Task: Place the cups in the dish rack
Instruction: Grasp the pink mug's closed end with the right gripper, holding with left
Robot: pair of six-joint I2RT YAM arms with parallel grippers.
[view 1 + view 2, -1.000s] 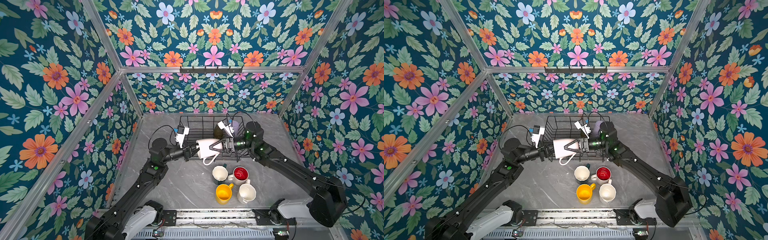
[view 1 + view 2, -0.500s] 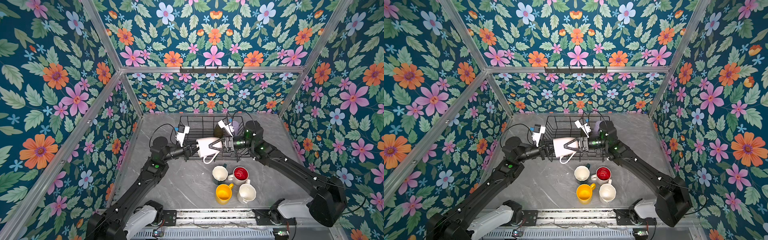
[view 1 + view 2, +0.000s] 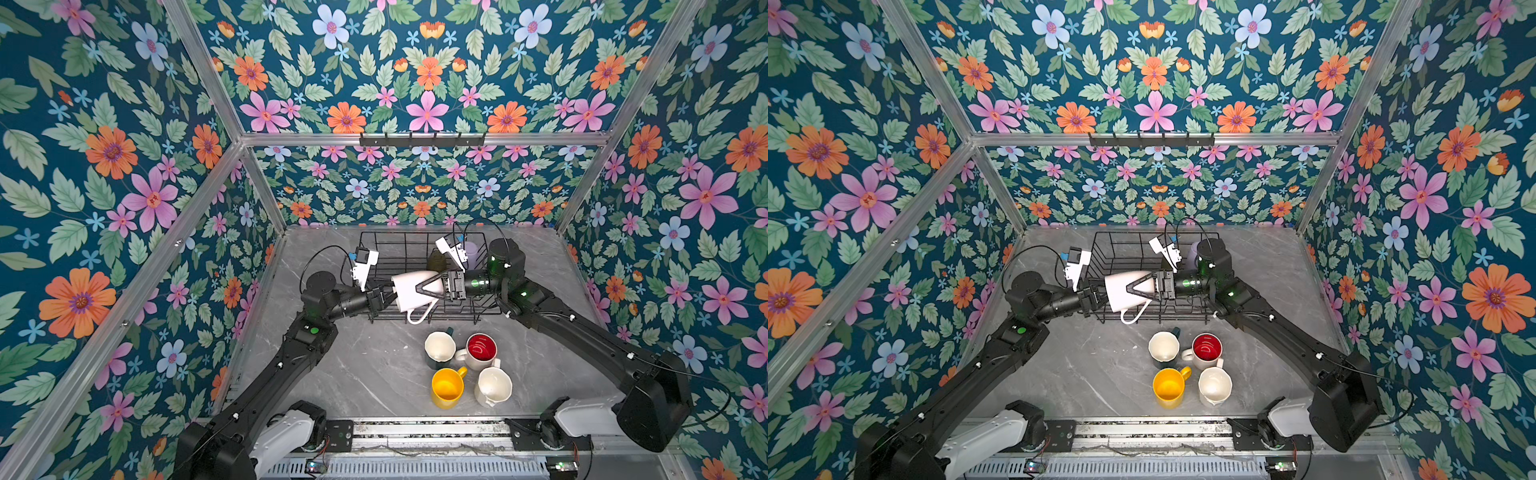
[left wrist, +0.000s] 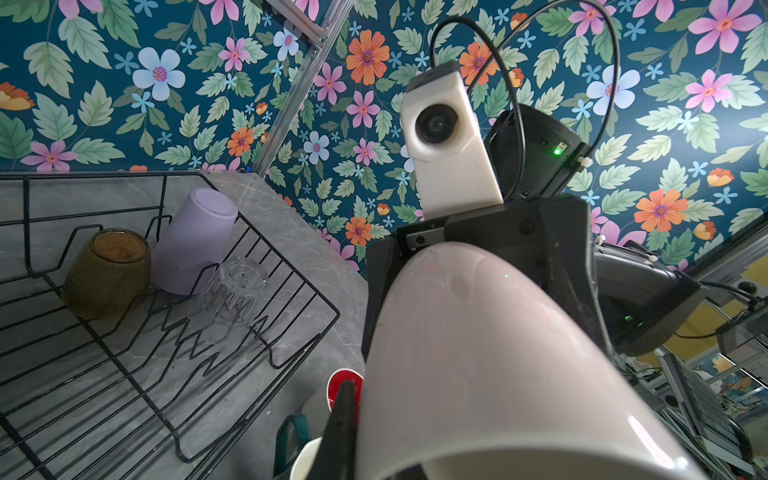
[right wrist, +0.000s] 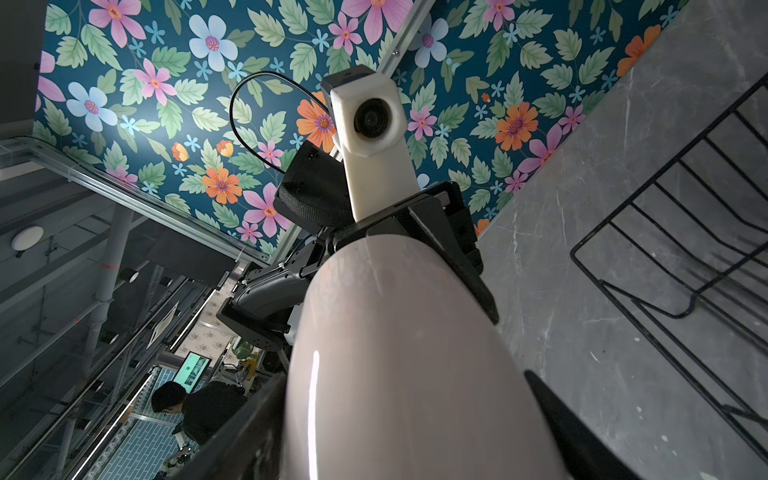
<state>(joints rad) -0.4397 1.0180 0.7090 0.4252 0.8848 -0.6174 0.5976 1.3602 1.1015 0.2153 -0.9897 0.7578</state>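
Observation:
A pale pink mug (image 3: 409,291) (image 3: 1121,289) lies on its side in the air over the front edge of the black wire dish rack (image 3: 399,233), handle hanging down. My left gripper (image 3: 388,295) is shut on its rim, with one finger (image 4: 345,415) outside the wall. My right gripper (image 3: 424,286) clamps the mug's body (image 5: 407,353) between wide-set fingers (image 5: 249,415). Upside down in the rack stand an olive-amber glass (image 4: 106,274), a lilac tumbler (image 4: 195,241) and a clear glass (image 4: 235,291).
Four mugs stand upright on the grey table in front of the rack: dark green (image 3: 439,347), red-lined white (image 3: 481,347), yellow (image 3: 447,386) and white (image 3: 493,386). A black hook rail (image 3: 422,139) hangs on the back wall. Floral walls close in three sides.
Both grippers and the pink mug between them have crept slightly back toward the rack. Both grips look unchanged.

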